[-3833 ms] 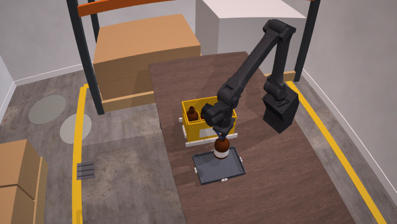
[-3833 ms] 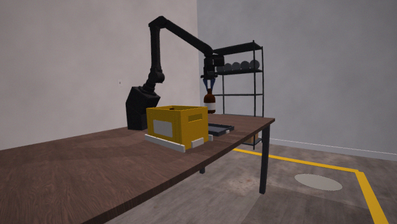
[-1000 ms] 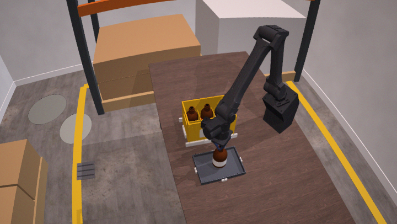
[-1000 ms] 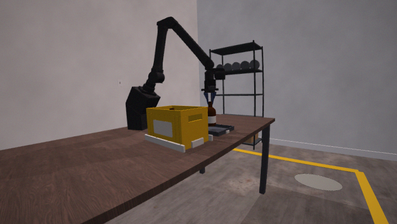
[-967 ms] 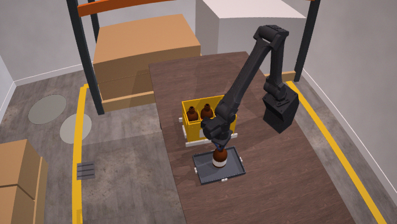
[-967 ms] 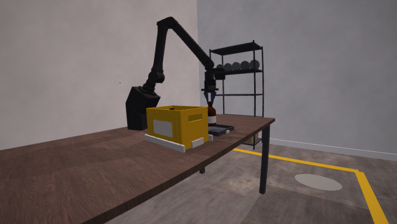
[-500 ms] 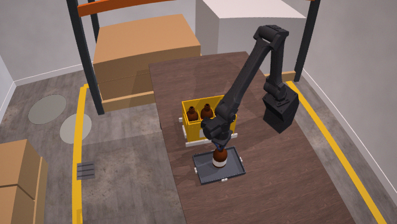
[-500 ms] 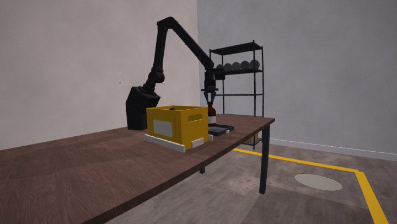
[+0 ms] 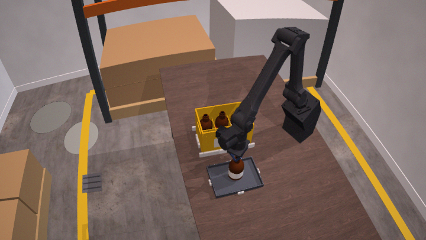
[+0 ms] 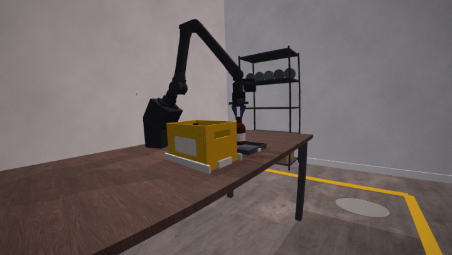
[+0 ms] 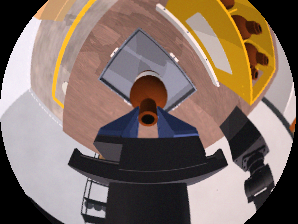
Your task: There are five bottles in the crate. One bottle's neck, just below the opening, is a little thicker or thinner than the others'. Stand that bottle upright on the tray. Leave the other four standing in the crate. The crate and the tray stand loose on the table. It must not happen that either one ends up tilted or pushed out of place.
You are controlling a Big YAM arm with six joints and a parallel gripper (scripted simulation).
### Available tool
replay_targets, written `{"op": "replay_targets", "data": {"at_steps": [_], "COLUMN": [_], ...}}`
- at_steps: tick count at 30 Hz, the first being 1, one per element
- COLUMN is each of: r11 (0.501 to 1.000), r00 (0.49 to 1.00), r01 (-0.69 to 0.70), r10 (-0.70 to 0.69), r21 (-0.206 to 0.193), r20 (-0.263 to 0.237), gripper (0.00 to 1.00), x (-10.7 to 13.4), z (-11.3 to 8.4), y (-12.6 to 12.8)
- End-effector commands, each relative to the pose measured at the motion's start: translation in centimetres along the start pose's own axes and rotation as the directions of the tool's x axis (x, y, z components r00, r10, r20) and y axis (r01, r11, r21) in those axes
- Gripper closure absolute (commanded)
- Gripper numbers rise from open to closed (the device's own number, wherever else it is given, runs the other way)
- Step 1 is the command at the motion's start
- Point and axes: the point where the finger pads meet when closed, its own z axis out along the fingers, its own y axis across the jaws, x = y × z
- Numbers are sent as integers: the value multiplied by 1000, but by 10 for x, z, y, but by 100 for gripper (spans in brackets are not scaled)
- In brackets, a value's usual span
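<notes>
Tabletop: dark wood grain; carries crate, tray and the arm's base.
Arm: black, bent high at the elbow, reaching past the crate, with its end above the tray.
Crate: yellow, open-topped, level on the tabletop, near the tray but apart from it.
White strips: low, set along the foot of the crate.
Tray: dark grey, shallow, lying flat; small white blocks at its sides.
Hand: pointing down; blue fingers closed on the neck of the brown bottle.
Brown bottle: upright, pale label low on the body, within the tray's outline; whether its base touches the tray, cannot tell.
Crate bottles: brown, upright in the crate; two visible from the top, others partly hidden by the arm.
Neck thickness: difference between bottles not readable at this size.
</notes>
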Motion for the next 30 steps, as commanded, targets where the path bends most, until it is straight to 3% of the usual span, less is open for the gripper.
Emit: {"op": "replay_targets", "data": {"at_steps": [1,30], "r11": [1000,1000], "r00": [1000,1000], "r01": [-2,-1], "r10": [2,1], "r21": [5,2], "r20": [1,2], "gripper": [100,100], "x": [-4,-4], "z": [7,7], "y": [-2,0]}}
